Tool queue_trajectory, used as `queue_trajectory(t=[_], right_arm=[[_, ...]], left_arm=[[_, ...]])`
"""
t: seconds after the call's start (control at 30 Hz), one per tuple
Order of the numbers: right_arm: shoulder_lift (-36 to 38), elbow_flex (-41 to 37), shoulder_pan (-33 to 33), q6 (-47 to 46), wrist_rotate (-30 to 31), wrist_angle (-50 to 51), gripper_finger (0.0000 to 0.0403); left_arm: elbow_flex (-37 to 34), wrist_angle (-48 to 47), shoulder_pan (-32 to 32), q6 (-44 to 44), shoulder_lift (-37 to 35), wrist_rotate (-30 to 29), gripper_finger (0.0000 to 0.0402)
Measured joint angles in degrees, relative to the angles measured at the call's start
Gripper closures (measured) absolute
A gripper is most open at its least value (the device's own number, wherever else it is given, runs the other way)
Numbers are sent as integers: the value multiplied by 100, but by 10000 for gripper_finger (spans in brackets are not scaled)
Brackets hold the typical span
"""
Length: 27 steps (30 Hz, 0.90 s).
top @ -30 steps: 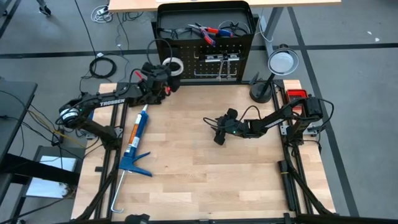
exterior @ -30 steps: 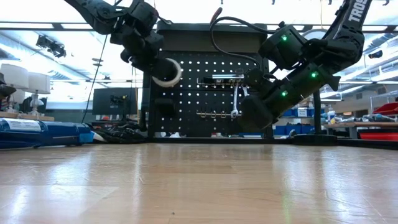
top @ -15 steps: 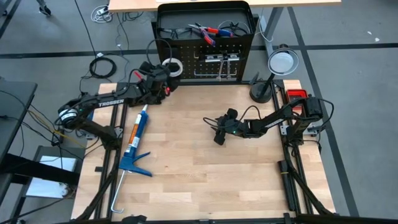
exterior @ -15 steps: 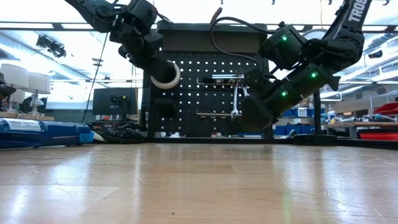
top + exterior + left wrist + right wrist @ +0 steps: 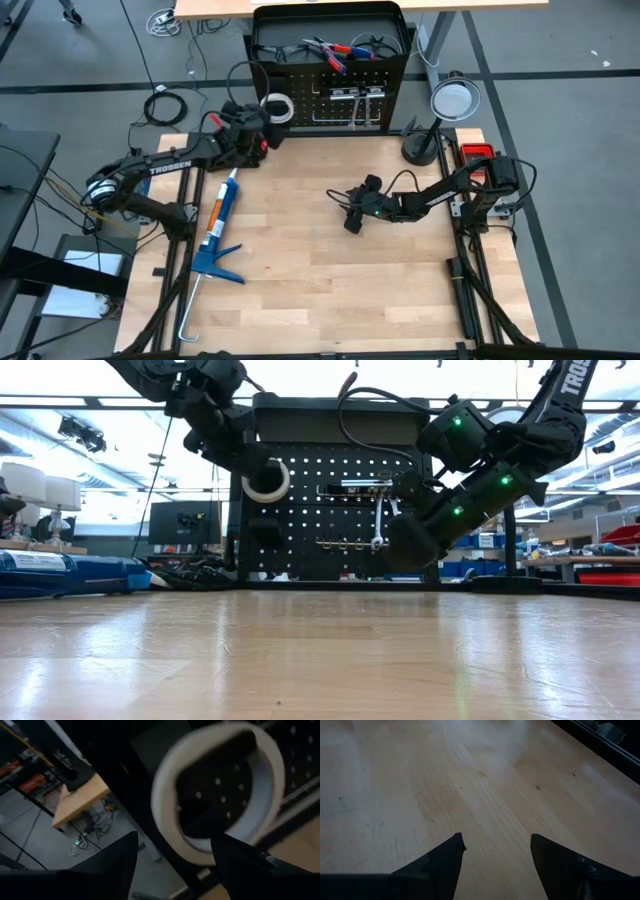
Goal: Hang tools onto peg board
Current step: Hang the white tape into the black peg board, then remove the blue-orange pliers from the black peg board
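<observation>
Left gripper (image 5: 262,122), fingers spread, is facing the white tape roll (image 5: 276,106) on the peg board (image 5: 345,100). The roll is probably light and stiff; its rim suits gripping.

The peg board (image 5: 330,95) stands at the table's (image 5: 320,290) far edge, the tape roll (image 5: 276,106) on its left part and wrenches (image 5: 352,103) hung at its middle. Pliers (image 5: 335,50) lie in the frame behind it. A lamp (image 5: 452,100) stands at the far right corner; a caulking gun (image 5: 216,228) lies along the left edge.
</observation>
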State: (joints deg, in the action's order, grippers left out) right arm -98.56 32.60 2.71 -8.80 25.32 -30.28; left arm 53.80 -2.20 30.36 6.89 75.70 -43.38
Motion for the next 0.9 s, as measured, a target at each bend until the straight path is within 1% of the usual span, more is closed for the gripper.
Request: queue_trajectory(t=[0.2,0.27,0.4,0.57,0.73,0.83,0.9], right_arm=[[0,1,-3,0,0,39,162],[0,0,-3,-1,0,47,162],[0,1,-3,0,0,64,162],[0,1,-3,-1,0,119,162],[0,2,-3,-2,0,160,162],[0,2,-3,-2,0,170,162],[0,2,-8,-2,0,205,162]], left_arm=[[-2,-242,-323,-8,-44,-27,145],[0,-159,-518,22,-120,-236,150],[0,-110,-858,275,-271,-897,161],[-11,-85,-1208,322,-483,-1095,171],[-348,399,-1651,360,-641,-1093,178],[-783,1095,-1950,611,-722,-1062,179],[-1126,1807,-2153,922,-723,-845,179]])
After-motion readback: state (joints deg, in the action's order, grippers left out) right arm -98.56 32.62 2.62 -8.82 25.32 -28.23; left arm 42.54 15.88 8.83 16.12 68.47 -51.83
